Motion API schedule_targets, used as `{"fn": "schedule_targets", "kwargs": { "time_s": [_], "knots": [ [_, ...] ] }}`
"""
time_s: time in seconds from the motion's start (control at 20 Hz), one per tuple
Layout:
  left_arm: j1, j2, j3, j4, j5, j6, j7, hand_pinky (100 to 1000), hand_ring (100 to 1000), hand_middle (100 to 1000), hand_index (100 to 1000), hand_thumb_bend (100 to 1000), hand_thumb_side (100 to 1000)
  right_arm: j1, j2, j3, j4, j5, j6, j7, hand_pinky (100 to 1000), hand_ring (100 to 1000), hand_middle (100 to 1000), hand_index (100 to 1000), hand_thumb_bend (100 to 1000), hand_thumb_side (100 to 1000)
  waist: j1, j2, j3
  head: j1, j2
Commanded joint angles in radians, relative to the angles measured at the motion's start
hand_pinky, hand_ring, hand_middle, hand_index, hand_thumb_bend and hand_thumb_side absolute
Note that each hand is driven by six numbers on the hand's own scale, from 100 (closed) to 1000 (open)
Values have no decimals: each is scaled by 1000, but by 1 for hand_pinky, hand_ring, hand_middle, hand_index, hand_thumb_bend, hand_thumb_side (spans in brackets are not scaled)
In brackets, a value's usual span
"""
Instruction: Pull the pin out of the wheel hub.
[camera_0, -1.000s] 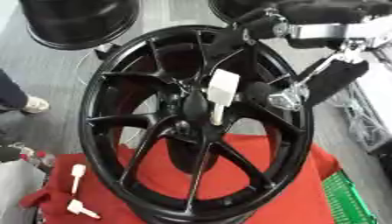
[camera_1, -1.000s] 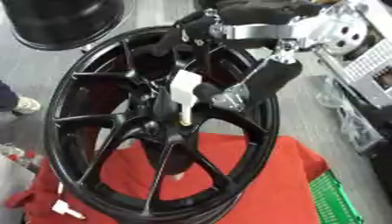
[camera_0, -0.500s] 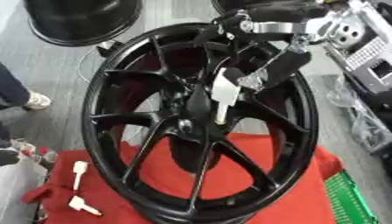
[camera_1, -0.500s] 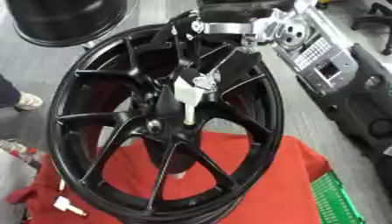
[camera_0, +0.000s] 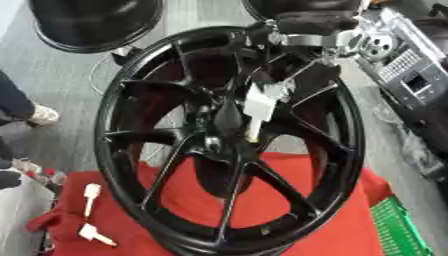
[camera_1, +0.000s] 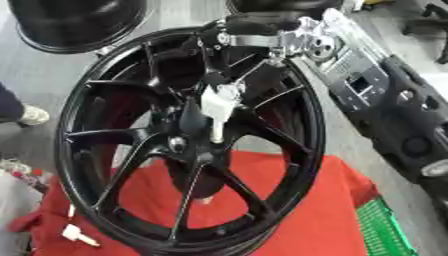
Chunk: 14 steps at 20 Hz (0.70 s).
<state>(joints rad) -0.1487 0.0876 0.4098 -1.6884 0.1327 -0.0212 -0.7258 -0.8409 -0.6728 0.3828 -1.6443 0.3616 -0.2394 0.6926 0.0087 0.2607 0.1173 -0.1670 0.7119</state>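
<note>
Fingers of your right hand pinch the white plastic pin; draw it straight along its axis, clear of the glossy black spoked wheel hub.

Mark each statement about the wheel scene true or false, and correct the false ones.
1. The wheel is silver. False: it is black.
2. The white pin stands at the hub. True.
3. The right hand reaches the pin from above. True.
4. The cloth under the wheel is blue. False: it is red.
5. No other pins are in sight. False: two spare pins lie on the cloth at lower left.
</note>
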Motion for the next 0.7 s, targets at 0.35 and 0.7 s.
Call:
{"fn": "schedule_targets", "kwargs": {
  "time_s": [0.35, 0.7],
  "knots": [
    [-4, 13, 7, -9, 2, 0, 3, 743, 691, 679, 766, 179, 989, -2, -41, 1, -39, 82, -10, 64, 668, 548, 872, 951, 100, 414, 1, -19, -7, 10, 1],
    [-2, 13, 8, -8, 3, 0, 4, 744, 691, 678, 766, 179, 989, -2, -45, -5, -68, 50, 2, 78, 670, 573, 870, 950, 100, 475, 2, -21, -10, 14, 3]
  ]
}}
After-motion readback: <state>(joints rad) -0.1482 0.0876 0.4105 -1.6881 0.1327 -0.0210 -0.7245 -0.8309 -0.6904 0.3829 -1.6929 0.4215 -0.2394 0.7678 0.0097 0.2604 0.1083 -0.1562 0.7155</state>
